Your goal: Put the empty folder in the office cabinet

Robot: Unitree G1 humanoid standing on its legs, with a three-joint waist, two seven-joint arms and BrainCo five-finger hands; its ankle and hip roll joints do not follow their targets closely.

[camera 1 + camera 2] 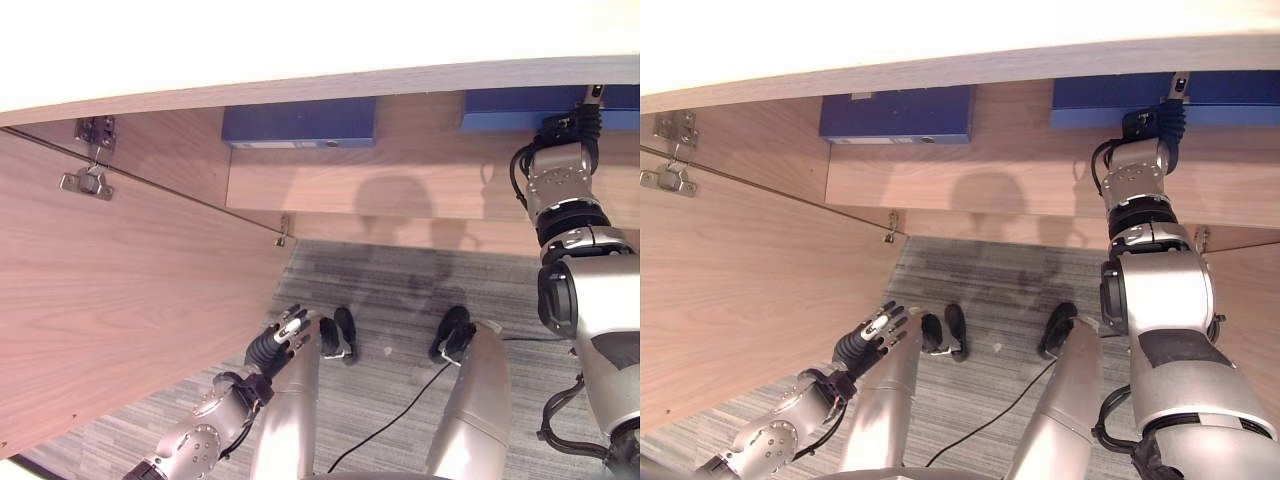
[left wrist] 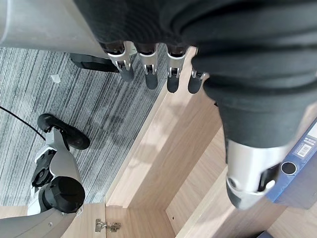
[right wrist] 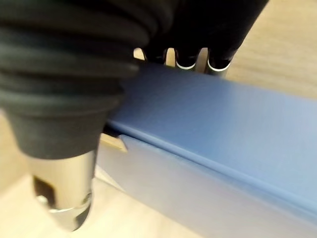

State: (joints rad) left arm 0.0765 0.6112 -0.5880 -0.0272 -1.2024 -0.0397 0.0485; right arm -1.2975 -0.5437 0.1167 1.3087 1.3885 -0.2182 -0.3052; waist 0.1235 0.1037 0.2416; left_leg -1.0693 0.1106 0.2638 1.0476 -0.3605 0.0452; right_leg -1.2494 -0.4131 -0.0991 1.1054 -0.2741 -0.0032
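A blue folder (image 1: 520, 105) lies on the cabinet shelf (image 1: 400, 185) at the right. My right hand (image 1: 1155, 120) reaches in to it. In the right wrist view the fingers (image 3: 218, 64) reach open over the far edge of the blue folder (image 3: 223, 124), and the thumb (image 3: 64, 188) lies along its near side. My left hand (image 1: 285, 335) hangs low by the open door with relaxed fingers (image 2: 148, 69) and holds nothing.
A second blue folder (image 1: 300, 122) lies further left on the same shelf. The open wooden cabinet door (image 1: 120, 300) with metal hinges (image 1: 88, 182) stands at the left. The cabinet's pale top (image 1: 300, 50) overhangs the shelf. Grey carpet (image 1: 400, 300) lies below.
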